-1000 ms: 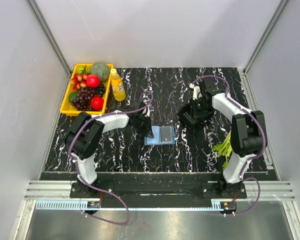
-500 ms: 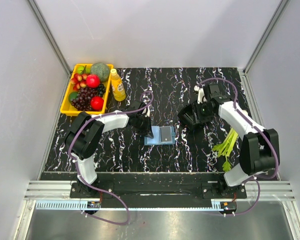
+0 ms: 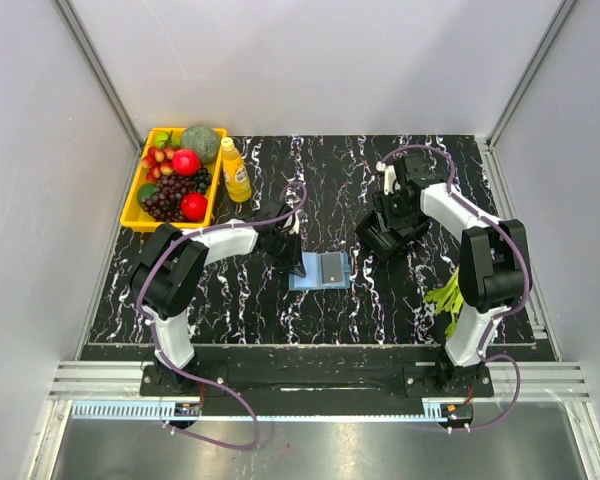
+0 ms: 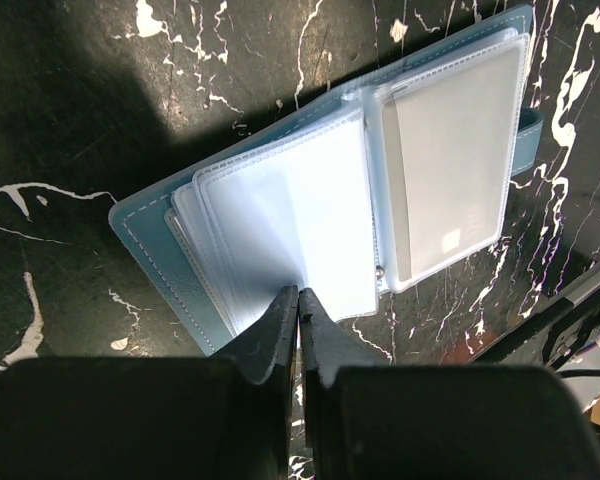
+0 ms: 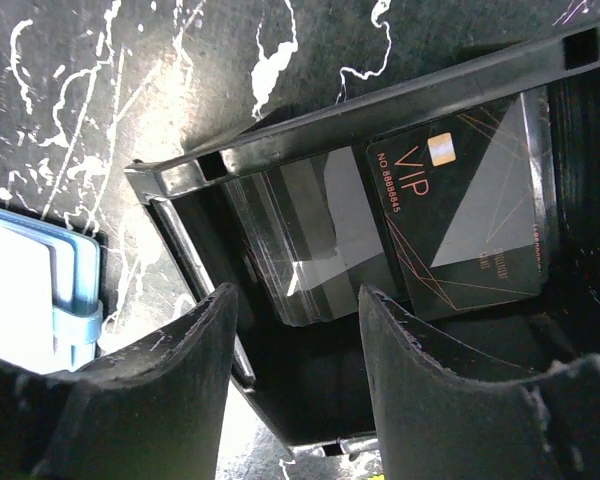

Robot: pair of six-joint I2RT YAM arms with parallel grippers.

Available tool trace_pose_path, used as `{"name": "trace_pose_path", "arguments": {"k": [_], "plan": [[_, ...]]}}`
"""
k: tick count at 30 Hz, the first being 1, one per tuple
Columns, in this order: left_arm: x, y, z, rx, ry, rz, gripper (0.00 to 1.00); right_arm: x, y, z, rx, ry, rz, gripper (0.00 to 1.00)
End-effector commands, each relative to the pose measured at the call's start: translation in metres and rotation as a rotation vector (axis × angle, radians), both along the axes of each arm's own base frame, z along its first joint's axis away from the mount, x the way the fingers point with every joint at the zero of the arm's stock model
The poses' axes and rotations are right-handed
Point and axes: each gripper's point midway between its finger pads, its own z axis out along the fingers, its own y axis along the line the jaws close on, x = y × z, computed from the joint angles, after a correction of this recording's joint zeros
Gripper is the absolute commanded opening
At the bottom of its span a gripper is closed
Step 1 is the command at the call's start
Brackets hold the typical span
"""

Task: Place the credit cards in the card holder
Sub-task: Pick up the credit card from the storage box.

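Inspecting the left gripper (image 4: 298, 298), you find its fingers pressed together, with the tips meeting the near edge of a clear sleeve of the holder (image 4: 155, 250). Whether a sleeve is caught between them cannot be told. The holder lies open and flat on the table (image 4: 70, 110), blue cover down and sleeves fanned upward. One grey card (image 4: 450, 170) sits inside the sleeve on the side away from that gripper.

From above, the holder (image 3: 306, 278) lies mid-table between the two arms. The left gripper (image 3: 292, 260) is at its left edge. The right gripper (image 3: 383, 228) is just to the right of it, over a black box (image 3: 368, 240).

Your right gripper (image 5: 298, 295) stands spread and holds nothing. Two cards lie flat in the box (image 5: 180, 180) beneath it. A pale translucent card (image 5: 320, 240) shows in the gap between the fingers. A dark VIP card (image 5: 470, 230) overlaps it on the side past one finger. Neither finger touches a card, as far as can be seen. The holder's blue edge and tab (image 5: 75, 300) show just beside the box.
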Motion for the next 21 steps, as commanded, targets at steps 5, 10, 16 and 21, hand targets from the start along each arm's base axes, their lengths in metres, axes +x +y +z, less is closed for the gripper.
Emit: {"name": "trace_pose_path", "arguments": {"k": [5, 10, 16, 21], "plan": [[0.011, 0.004, 0.001, 0.032, -0.028, 0.003, 0.08, 0.008, 0.011, -0.007, 0.026, -0.016, 0.094, 0.61], [0.010, 0.006, 0.000, 0.040, -0.027, 0.008, 0.08, 0.003, 0.016, -0.022, 0.041, 0.033, 0.117, 0.62], [0.009, 0.008, -0.002, 0.046, -0.023, 0.016, 0.08, 0.009, 0.009, -0.036, -0.004, 0.058, 0.101, 0.63], [0.008, 0.009, -0.003, 0.051, -0.020, 0.015, 0.08, 0.006, 0.010, -0.050, -0.005, 0.104, 0.100, 0.62]]}}
